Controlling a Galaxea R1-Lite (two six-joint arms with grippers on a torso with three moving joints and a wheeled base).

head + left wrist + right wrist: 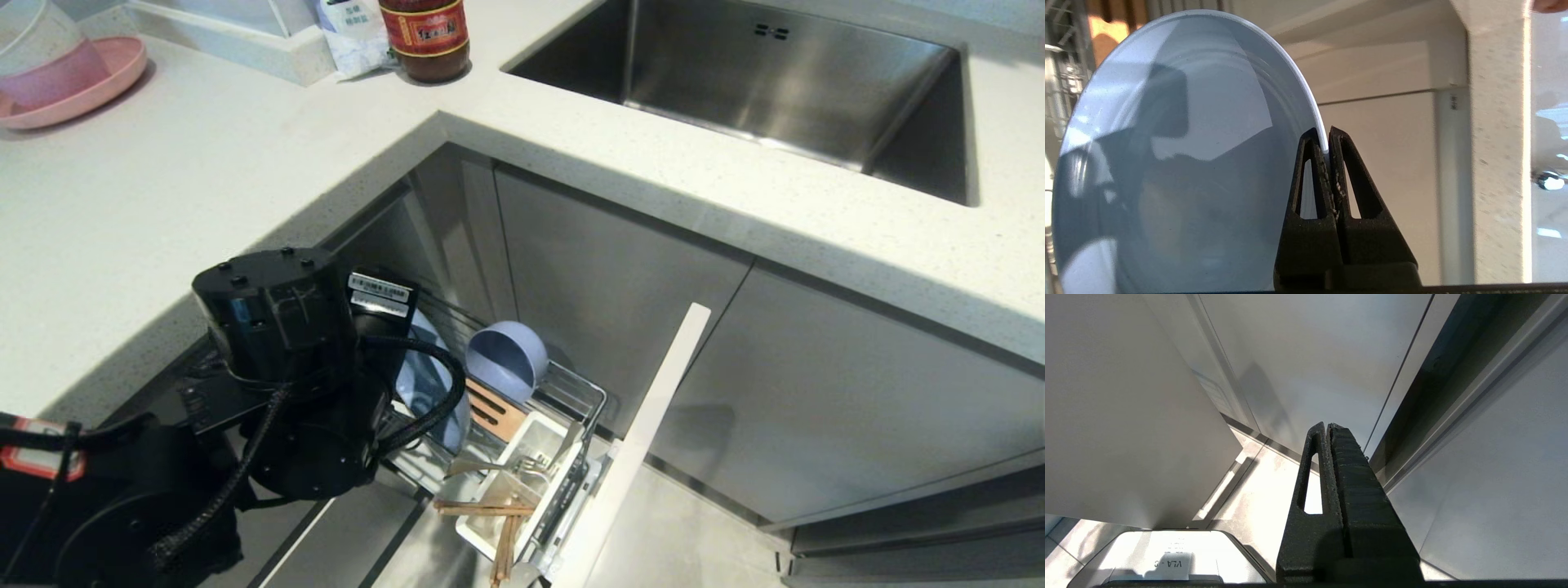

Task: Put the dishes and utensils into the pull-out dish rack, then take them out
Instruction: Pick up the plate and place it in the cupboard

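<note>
Chrome wire pull-out dish rack [571, 392] drawn out under white stone counter [163, 204], at 6 o'clock in head view; pale-grey front panel [653, 425] swung clear, likely for reach from above.

Wide light-blue round plastic plate [1167, 163] on edge by rack, mostly hidden behind left arm; left gripper [1327, 141] clenched on its thin rim, rim pinch suits upright slot.

Small light-blue bowl [502, 359] tilted between prongs, at 12 o'clock of white utensil box [522, 478].

Silver fork [531, 465] and wooden chopsticks [490, 510] lie across box.

Right gripper [1329, 426] parked near cabinet fronts, clenched, empty.

On your white surface [204, 163] you see a pink plate [77, 94] (white-and-pink cup on it), a dark sauce bottle [426, 37], and the steel sink [759, 82].
</note>
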